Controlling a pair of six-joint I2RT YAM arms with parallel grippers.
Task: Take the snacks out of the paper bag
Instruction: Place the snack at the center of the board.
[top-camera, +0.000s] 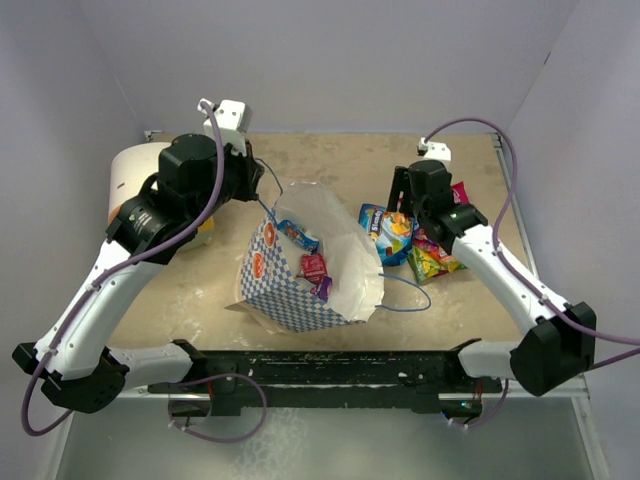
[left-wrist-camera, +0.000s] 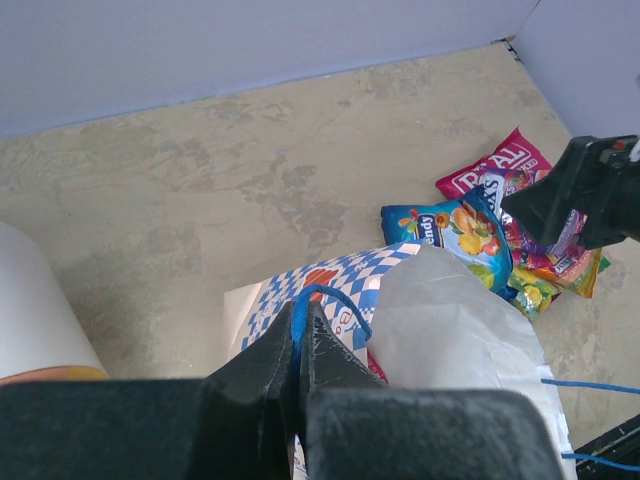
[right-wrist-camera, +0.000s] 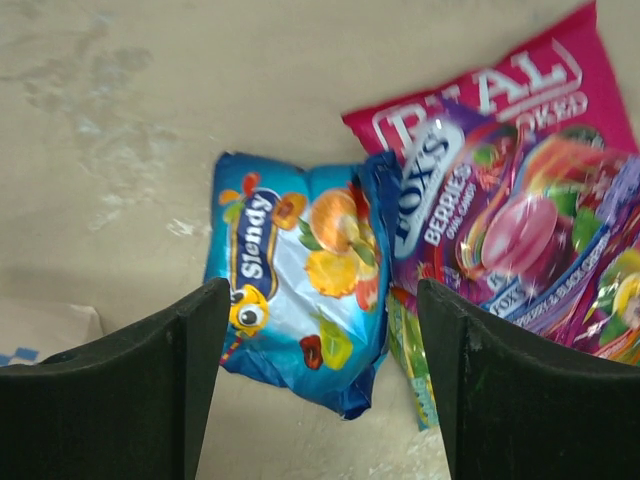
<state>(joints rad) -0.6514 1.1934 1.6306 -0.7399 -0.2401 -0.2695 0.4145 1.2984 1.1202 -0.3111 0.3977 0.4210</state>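
Pale walls (top-camera: 330, 60) box in a mottled beige table (top-camera: 330, 165). At the far left a white-and-orange cylinder (top-camera: 128, 172) stands against the wall, apart from the work.

Next to it, the left gripper (left-wrist-camera: 302, 325) has its jaws pressed together on the blue cord (left-wrist-camera: 335, 300) at the rim of the bag (top-camera: 290, 295). This grip seems meant to hold the mouth up and open so the other arm can reach in.

The checkered bag lies tilted mid-table, its cream inside facing up and right. Its second cord (top-camera: 405, 300) trails loose on the table to the right.

Three packets show inside: a blue one (top-camera: 298, 236), a red one (top-camera: 314, 266) and a purple one (top-camera: 323, 289). More could be hidden beneath them.

To the right, four packets lie out on the table in an overlapping pile:
- a blue packet (right-wrist-camera: 300, 270)
- a pink packet (right-wrist-camera: 520, 90)
- a purple packet (right-wrist-camera: 500, 220)
- a yellow-green packet (top-camera: 432, 263)

The right gripper (right-wrist-camera: 320, 300) hangs over the blue packet with jaws wide apart and nothing between them, as if over a drop spot.

That makes one bag, two cords, one cylinder and seven visible packets. The task looks a little over half done.
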